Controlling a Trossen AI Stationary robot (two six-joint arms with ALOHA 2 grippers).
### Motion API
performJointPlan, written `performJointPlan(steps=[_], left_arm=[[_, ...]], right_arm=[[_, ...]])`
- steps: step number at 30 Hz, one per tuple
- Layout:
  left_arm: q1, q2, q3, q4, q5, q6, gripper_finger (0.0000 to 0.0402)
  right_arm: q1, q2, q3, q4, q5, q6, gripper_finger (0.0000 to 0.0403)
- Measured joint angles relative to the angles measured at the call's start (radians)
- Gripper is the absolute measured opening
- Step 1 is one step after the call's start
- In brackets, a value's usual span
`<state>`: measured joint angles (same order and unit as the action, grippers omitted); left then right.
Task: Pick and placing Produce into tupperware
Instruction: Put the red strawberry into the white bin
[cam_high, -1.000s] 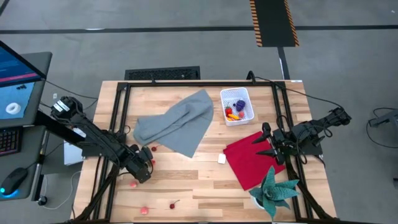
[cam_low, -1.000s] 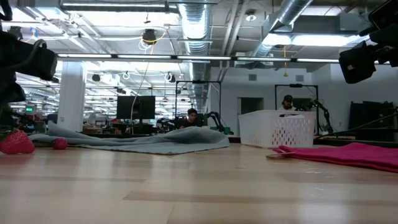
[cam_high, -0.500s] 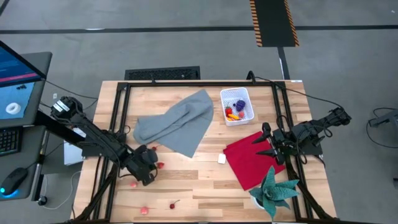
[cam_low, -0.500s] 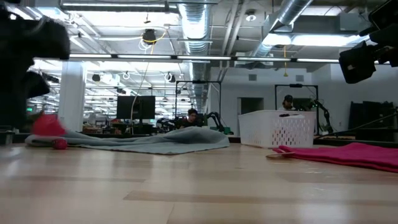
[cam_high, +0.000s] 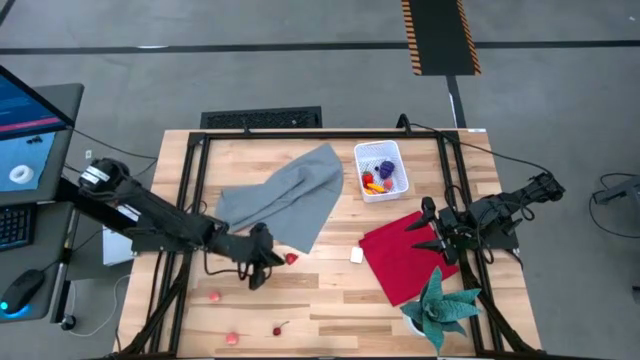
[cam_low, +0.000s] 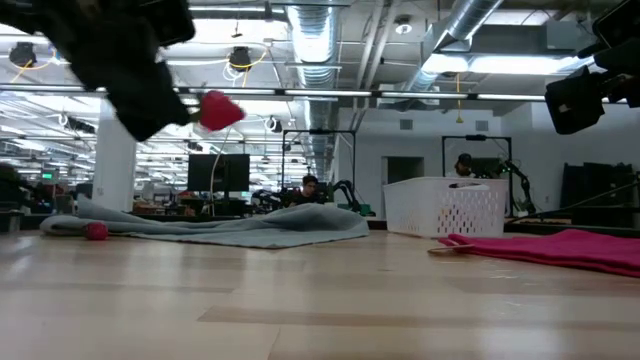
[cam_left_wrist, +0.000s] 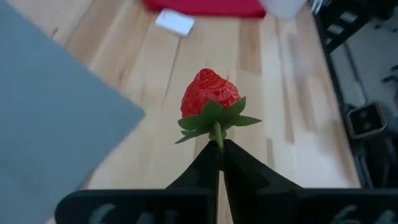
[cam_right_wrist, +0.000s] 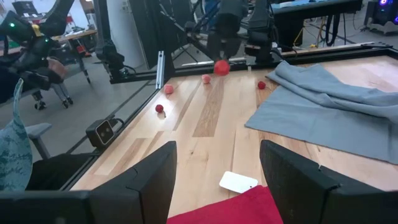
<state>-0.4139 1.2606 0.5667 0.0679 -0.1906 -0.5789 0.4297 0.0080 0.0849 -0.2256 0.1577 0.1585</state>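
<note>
Strawberry (cam_left_wrist: 209, 93) hung clear of the table, its green stem pinched between the pressed-together fingers of the left gripper (cam_high: 268, 253), red body pointing straight out ahead of the jaws. The white tub (cam_high: 382, 170) lay well off toward the far right of it, beyond the grey cloth (cam_high: 290, 198) (some fruit already inside). The right gripper (cam_high: 430, 228), jaws spread and empty, waited over the red cloth (cam_high: 405, 257), nearer the tub.

One camera looks straight down on the whole desk (cam_high: 330, 290); another sits at desk-top level, facing the room. Both wrist cameras, close behind their fingers, share the grey cloth (cam_left_wrist: 43, 112).
</note>
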Motion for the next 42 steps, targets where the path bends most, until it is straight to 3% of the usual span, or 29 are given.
performJointPlan(steps=[6, 13, 20, 27, 33, 37, 42], left_arm=[[0.122, 0.004, 0.000, 0.175, 0.120, 0.093, 0.0000], [0.216, 0.113, 0.029, 0.324, 0.236, 0.151, 0.0000], [0.266, 0.334, 0.244, 0.311, 0.350, 0.251, 0.0000], [0.295, 0.503, 0.508, 0.166, 0.472, 0.351, 0.0000], [0.342, 0.526, 0.562, 0.182, 0.597, 0.373, 0.0000], [0.385, 0.526, 0.562, 0.353, 0.703, 0.300, 0.0000], [0.437, 0.526, 0.563, 0.497, 0.619, 0.198, 0.0000]], right_arm=[[0.000, 0.000, 0.000, 0.000, 0.000, 0.000, 0.0254], [0.000, 0.000, 0.000, 0.000, 0.000, 0.000, 0.0254], [0.000, 0.000, 0.000, 0.000, 0.000, 0.000, 0.0254], [0.000, 0.000, 0.000, 0.000, 0.000, 0.000, 0.0254], [0.000, 0.000, 0.000, 0.000, 0.000, 0.000, 0.0254], [0.000, 0.000, 0.000, 0.000, 0.000, 0.000, 0.0254], [0.000, 0.000, 0.000, 0.000, 0.000, 0.000, 0.0254]])
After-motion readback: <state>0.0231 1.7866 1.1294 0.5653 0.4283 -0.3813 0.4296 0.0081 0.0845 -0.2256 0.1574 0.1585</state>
